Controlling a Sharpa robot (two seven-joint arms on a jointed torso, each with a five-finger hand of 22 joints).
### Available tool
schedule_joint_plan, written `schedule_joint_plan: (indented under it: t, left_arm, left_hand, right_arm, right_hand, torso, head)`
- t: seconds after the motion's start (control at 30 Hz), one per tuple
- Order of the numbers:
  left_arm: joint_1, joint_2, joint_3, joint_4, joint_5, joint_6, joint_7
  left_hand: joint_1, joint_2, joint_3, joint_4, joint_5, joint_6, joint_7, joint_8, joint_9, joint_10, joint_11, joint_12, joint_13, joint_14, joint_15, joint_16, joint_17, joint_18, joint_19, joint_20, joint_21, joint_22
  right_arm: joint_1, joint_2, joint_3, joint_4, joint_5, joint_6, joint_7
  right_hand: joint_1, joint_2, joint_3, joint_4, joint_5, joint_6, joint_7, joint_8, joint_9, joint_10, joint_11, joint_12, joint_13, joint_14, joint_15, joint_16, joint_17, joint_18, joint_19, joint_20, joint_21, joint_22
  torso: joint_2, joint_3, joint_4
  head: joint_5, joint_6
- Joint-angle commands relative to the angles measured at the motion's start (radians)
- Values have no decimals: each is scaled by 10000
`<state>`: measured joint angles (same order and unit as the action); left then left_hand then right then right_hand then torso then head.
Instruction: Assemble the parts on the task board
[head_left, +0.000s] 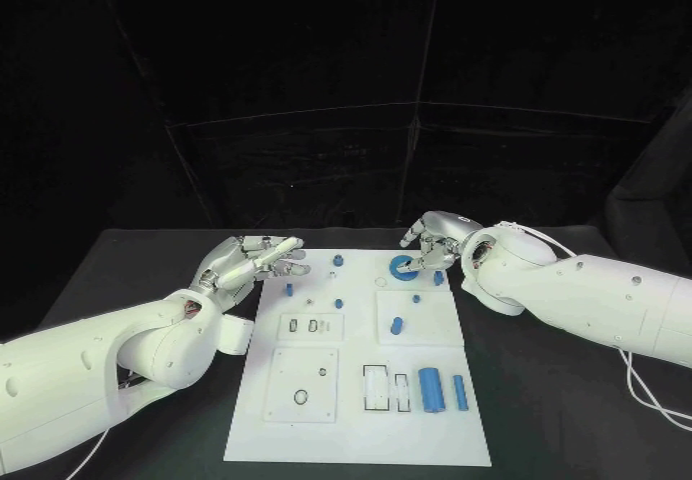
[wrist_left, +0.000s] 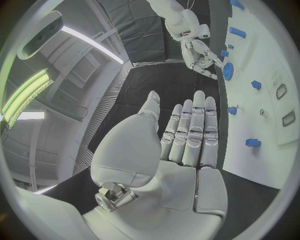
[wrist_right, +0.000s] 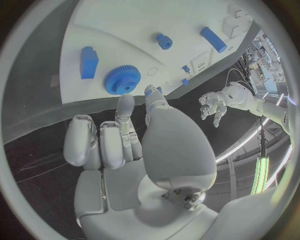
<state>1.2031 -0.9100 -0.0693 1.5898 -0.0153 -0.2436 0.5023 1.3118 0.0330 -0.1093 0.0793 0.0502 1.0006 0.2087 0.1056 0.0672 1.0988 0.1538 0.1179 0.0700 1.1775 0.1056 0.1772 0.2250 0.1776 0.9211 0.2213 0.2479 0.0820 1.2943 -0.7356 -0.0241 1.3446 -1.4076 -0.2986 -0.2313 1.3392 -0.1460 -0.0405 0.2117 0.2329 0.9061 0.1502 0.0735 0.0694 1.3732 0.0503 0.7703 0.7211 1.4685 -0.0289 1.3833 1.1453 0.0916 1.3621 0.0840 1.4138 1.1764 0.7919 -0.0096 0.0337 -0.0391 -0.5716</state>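
The right hand (head_left: 433, 243) partly hides the blue gear (head_left: 405, 268). The board's (head_left: 274, 420) small far pegs are too small to identify.

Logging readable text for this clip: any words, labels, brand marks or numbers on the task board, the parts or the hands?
None can be read.
The task board carries only outlined recesses, no lettering.
The blue gear and the other blue parts are unmarked.
The left hand and right hand show no legible marking.

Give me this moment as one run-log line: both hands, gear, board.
left hand: open, at board's left edge | right hand: curled, fingertips by blue gear | gear: lying on task board | held: nothing
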Motion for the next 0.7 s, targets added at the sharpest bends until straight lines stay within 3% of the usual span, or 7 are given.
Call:
schedule_joint_plan:
  t: [0.03, 0.13, 0.23, 0.33, 0.47, 0.7]
  left_arm:
    - [17, 18, 7, -25, -43, 172, 44]
    - [17, 31, 7, -46, -43, 172, 44]
    - [17, 55, 7, -77, -43, 156, 51]
    - [16, 69, 6, -95, -43, 150, 50]
    - [16, 76, 6, -107, -43, 144, 52]
    - [15, 86, 6, -131, -43, 141, 50]
  left_hand:
    - [1, 141, 11, -69, -9, 59, -33, -36, 9, 75, -28, -58, 2, -63, 4, -37, 16, 74, -30, 44, -34, -15]
    - [1, 141, 11, -69, -9, 59, -33, -36, 9, 75, -28, -58, 2, -63, 4, -37, 16, 74, -30, 44, -34, -15]
    - [2, 143, 10, -71, -9, 61, -34, -37, 9, 77, -29, -60, 1, -62, 4, -39, 17, 74, -29, 43, -35, -16]
    - [2, 143, 10, -71, -9, 61, -34, -37, 9, 77, -29, -60, 1, -62, 4, -39, 17, 74, -29, 43, -35, -16]
    - [2, 143, 10, -71, -9, 61, -34, -37, 9, 77, -29, -60, 1, -62, 4, -39, 17, 74, -29, 43, -35, -16]
    - [7, 148, 10, -78, -10, 60, -31, -40, 8, 74, -28, -66, 0, -59, 2, -43, 19, 75, -28, 43, -37, -17]
  right_arm:
    - [30, -18, 11, 32, 443, 706, -451]
    - [31, -8, 11, -8, 400, 817, -498]
    - [30, 32, 10, -81, 270, 968, -554]
    - [30, 84, 9, -209, 192, 1095, -599]
    - [29, 116, 9, -301, 161, 1184, -605]
    - [28, 187, 8, -344, 65, 1335, -617]
  right_hand:
    - [232, -54, -96, 370, -20, -69, -7, 25, 0, -1, 35, 1448, 1563, 419, 83, 207, 392, -152, 96, 10, 116, 231]
    - [520, -87, -147, 708, 107, -72, 36, 56, 3, 157, 80, 3182, 3418, 461, 124, 438, 820, -208, 214, 69, 272, 538]
    - [572, -5, -206, 711, 340, -12, 55, 114, 6, 761, 142, 5309, 5617, 546, 163, 726, 1353, -289, 421, 117, 461, 954]
    - [640, 114, -164, 658, 493, 42, 55, 153, 12, 895, 148, 5764, 6102, 560, 175, 799, 1486, -314, 491, 132, 520, 1086]
    - [703, 194, -138, 587, 591, 79, 52, 181, 13, 905, 150, 5886, 6241, 564, 180, 837, 1552, -324, 517, 137, 545, 1140]
    - [802, 394, -91, 382, 570, 186, 40, 252, 17, 1142, 146, 6441, 6830, 597, 182, 951, 1784, -390, 695, 142, 679, 1469]
  torso:
    - [14, 4, -5]
    - [11, 0, 11]
    - [12, -14, 38]
    - [13, 2, 41]
    - [7, -19, 44]
    - [14, -9, 34]
  head:
    - [-36, 5]
    - [-54, -6]
    - [-94, -28]
    - [-93, -35]
    - [-97, -46]
    - [-84, -87]
